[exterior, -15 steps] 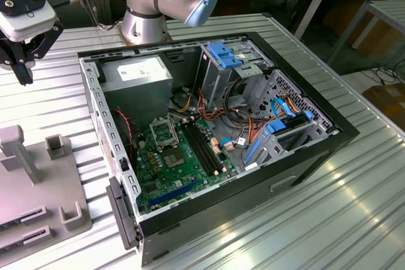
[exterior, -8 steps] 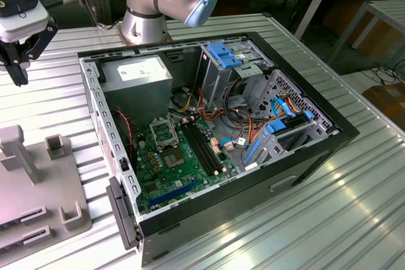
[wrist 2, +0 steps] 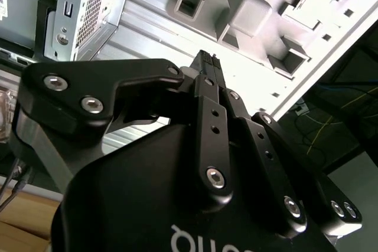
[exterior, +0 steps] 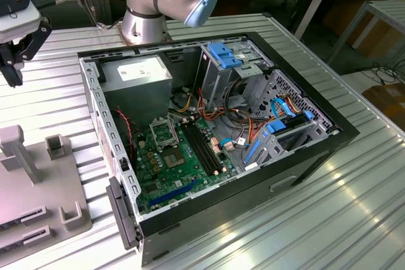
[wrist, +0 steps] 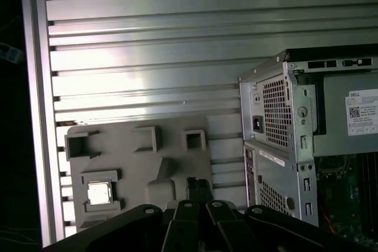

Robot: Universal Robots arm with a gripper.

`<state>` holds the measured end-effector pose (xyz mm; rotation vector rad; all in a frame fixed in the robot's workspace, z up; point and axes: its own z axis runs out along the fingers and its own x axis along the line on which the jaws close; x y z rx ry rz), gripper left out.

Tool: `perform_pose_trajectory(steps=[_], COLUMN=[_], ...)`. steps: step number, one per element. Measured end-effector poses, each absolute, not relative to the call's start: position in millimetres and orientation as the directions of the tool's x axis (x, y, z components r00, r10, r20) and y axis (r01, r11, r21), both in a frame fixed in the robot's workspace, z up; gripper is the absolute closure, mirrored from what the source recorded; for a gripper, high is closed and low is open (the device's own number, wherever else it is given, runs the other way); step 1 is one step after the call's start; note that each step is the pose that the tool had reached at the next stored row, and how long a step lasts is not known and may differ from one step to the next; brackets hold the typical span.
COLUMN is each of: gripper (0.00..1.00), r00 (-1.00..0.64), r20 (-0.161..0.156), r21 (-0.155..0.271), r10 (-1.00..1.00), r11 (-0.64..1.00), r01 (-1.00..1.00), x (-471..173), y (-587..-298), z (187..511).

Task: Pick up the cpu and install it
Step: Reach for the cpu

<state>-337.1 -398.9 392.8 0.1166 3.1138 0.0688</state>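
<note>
cpu (wrist: 98, 193): lies flat, metal top up, in a square pocket of the grey holder tray (wrist: 142, 169). The tray sits on the ribbed metal table (wrist: 147, 57), just beside the open computer case (wrist: 277, 122). Not picked yet, nothing installed. The green board (exterior: 164, 181) lies in the case floor, well apart from the chip.

Step in hand, as I judge it: the reach to the chip. The gripper (wrist: 198, 186) hangs above the tray, towards the side nearer the case, off to one side of the chip's pocket and clear of it. In the exterior view it sits high over the table, near the tray's far end.

To do it well:
- centre over the pocket
- square the fingers to the chip's edges
- spread them wide enough to straddle it
- come down straight and grip by the sides
- keep it level; pocket walls are close, so little room for sideways error

Jaws: pressed together in both wrist views, tips meeting, nothing between them, touching nothing.
</note>
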Motion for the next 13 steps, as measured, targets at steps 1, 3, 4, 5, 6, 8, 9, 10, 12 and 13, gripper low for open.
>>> perform_pose_trajectory(steps=[1,3,4,5,6,8,9,10,12,13], gripper=[0.89,0.89,0.89,0.89,0.89,0.89,0.89,0.89,0.89,0.89], r00=[-0.997,-0.997,-0.997,-0.997,-0.997,-0.997,-0.997,-0.997,-0.997,-0.997], r20=[-0.023,-0.023,-0.023,-0.023,-0.023,-0.023,-0.023,-0.023,-0.022,-0.022], r21=[0.045,0.045,0.045,0.045,0.045,0.045,0.045,0.045,0.045,0.045], r10=[0.075,0.075,0.075,0.075,0.075,0.075,0.075,0.075,0.075,0.075], r11=[0.996,0.996,0.996,0.996,0.996,0.996,0.996,0.996,0.996,0.996], r01=[0.074,0.074,0.074,0.074,0.074,0.074,0.074,0.074,0.074,0.074], x=[-337.8,-339.4,-340.1,-340.9,-341.6,-343.2,-344.0,-346.5,-359.9,-361.0], y=[-398.9,-398.9,-398.9,-398.9,-398.9,-398.9,-398.9,-398.9,-398.9,-398.9], z=[392.8,392.7,392.7,392.7,392.7,392.7,392.7,392.6,392.1,392.1])
